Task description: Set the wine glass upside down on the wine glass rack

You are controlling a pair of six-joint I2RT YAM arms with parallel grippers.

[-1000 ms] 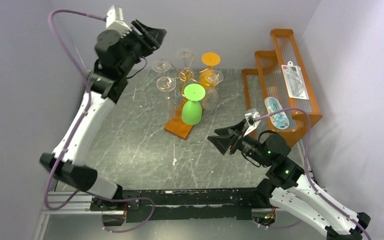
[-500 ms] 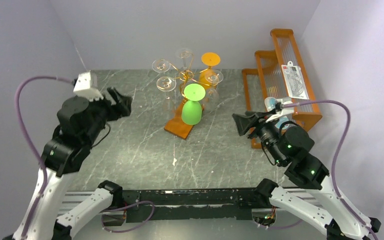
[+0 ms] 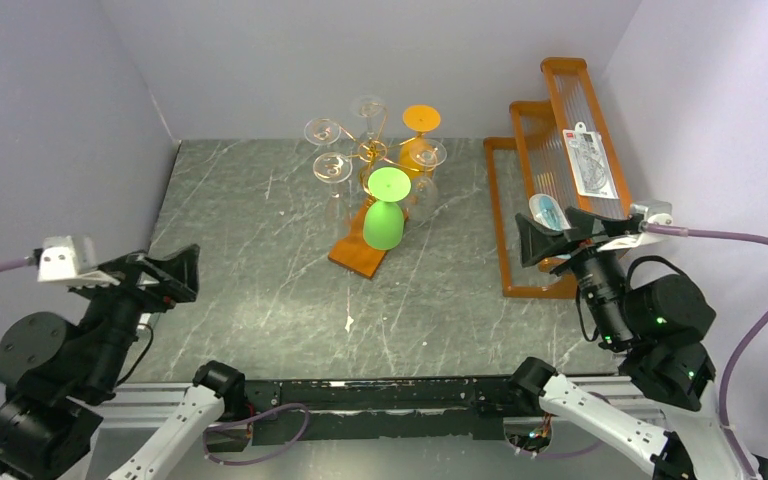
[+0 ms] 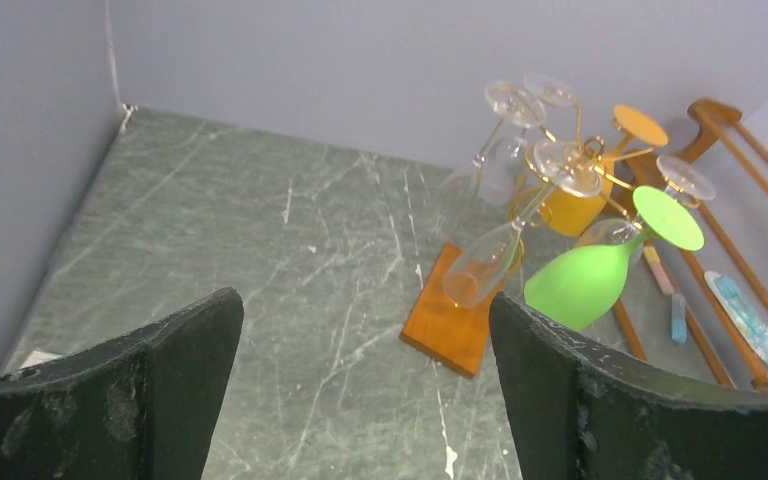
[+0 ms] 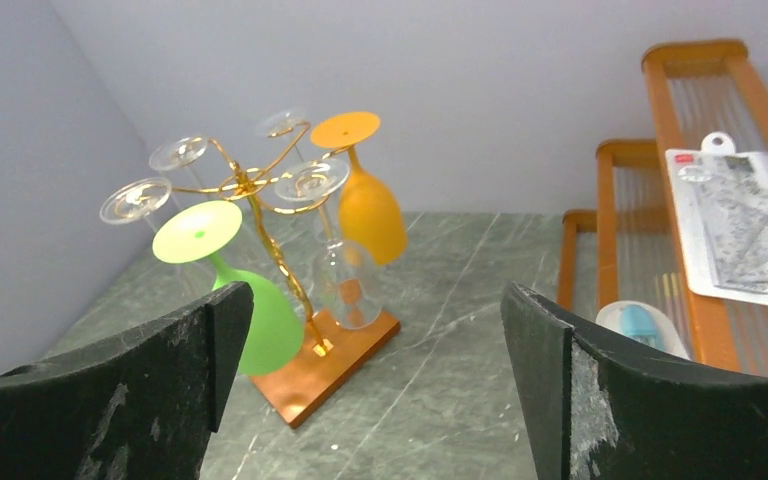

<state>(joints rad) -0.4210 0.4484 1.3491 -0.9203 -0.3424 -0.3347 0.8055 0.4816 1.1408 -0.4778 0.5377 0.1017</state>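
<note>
The wine glass rack (image 3: 371, 151), a copper-gold wire tree on an orange-brown wooden base (image 3: 357, 256), stands at the back middle of the table. A green wine glass (image 3: 384, 222) hangs upside down on its front arm. An orange glass (image 3: 421, 121) and several clear glasses also hang on it. The left wrist view shows the rack (image 4: 577, 152) and green glass (image 4: 582, 286); so does the right wrist view, rack (image 5: 249, 187) and glass (image 5: 262, 322). My left gripper (image 3: 180, 275) (image 4: 365, 300) is open and empty, near left. My right gripper (image 3: 550, 232) (image 5: 375, 292) is open and empty, by the shelf.
A larger orange stepped wooden shelf (image 3: 516, 272) stands at the right, holding a packaged item (image 3: 590, 160) and a blue-and-white packet (image 3: 548, 214). Grey walls close the left, back and right sides. Dark marble table surface (image 3: 260, 260) lies between the grippers and the rack.
Both arms have pulled back from the rack. The left gripper dropped from the far left down to the near left. The right gripper moved right and up beside the shelf.
</note>
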